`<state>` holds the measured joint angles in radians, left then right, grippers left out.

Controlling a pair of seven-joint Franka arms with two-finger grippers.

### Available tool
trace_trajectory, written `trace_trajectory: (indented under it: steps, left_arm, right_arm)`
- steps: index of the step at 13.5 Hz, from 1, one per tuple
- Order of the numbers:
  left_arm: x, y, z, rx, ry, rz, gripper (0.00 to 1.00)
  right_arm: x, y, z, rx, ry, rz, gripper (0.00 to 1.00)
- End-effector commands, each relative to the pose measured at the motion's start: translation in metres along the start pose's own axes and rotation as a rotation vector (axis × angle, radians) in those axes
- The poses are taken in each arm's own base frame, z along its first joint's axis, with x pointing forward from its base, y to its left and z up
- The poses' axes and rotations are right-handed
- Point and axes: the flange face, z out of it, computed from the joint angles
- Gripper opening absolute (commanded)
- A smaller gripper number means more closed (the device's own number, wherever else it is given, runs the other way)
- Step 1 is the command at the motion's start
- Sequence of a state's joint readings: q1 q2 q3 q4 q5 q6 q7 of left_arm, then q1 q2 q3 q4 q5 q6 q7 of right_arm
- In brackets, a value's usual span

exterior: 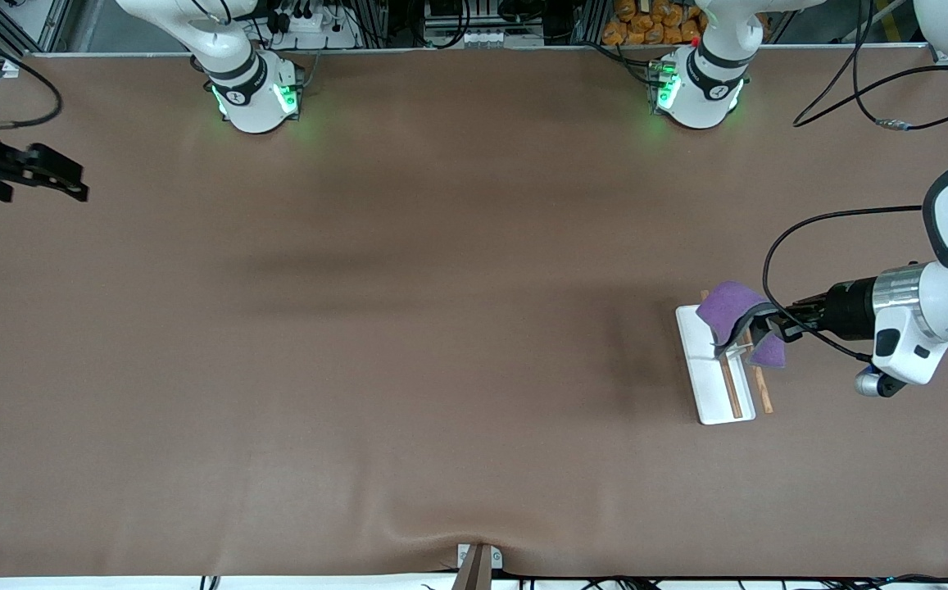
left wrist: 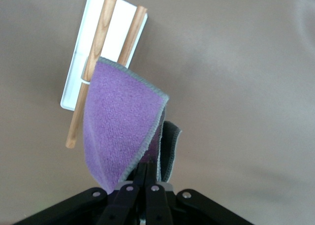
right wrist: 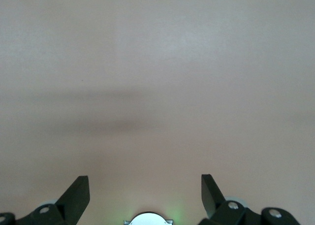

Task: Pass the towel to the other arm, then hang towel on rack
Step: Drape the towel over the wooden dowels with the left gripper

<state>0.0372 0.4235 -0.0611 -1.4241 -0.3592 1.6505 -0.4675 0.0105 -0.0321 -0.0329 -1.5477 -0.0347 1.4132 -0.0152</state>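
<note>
The purple towel [exterior: 732,311] with its grey underside hangs folded above the rack's two brown rods [exterior: 732,385], at the rack's end farther from the front camera. The rack's white base [exterior: 711,393] lies near the left arm's end of the table. My left gripper [exterior: 762,328] is shut on the towel's edge. In the left wrist view the towel [left wrist: 118,121] hangs from my closed left gripper [left wrist: 147,168] over the rods [left wrist: 101,38] and the base [left wrist: 78,62]. My right gripper [exterior: 76,184] waits open and empty over the right arm's end of the table; its wrist view [right wrist: 145,190] shows bare table and part of a white arm base.
Both arm bases [exterior: 256,98] [exterior: 696,90] stand along the table's edge farthest from the front camera. Black cables [exterior: 875,90] lie on the table near the left arm's end. A small metal bracket [exterior: 478,561] sits at the table's edge nearest the front camera.
</note>
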Motion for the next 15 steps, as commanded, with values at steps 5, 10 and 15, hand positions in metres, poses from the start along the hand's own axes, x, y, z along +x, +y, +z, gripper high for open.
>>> trace_trajectory:
  steps: [5, 10, 15]
  left_arm:
    - [0.027, -0.026, 0.022, 0.072, -0.011, -0.133, 0.0]
    - [0.035, -0.033, 0.029, 0.105, 0.002, -0.13, 0.0]
    - [0.036, -0.023, 0.022, 0.093, 0.019, -0.123, 0.0]
  right_arm:
    - [-0.006, 0.0, -0.002, 0.004, 0.022, 0.126, 1.0]
    - [0.001, 0.005, 0.0, 0.006, 0.027, 0.135, 1.0]
    - [0.001, 0.005, -0.001, 0.005, 0.028, 0.135, 1.0]
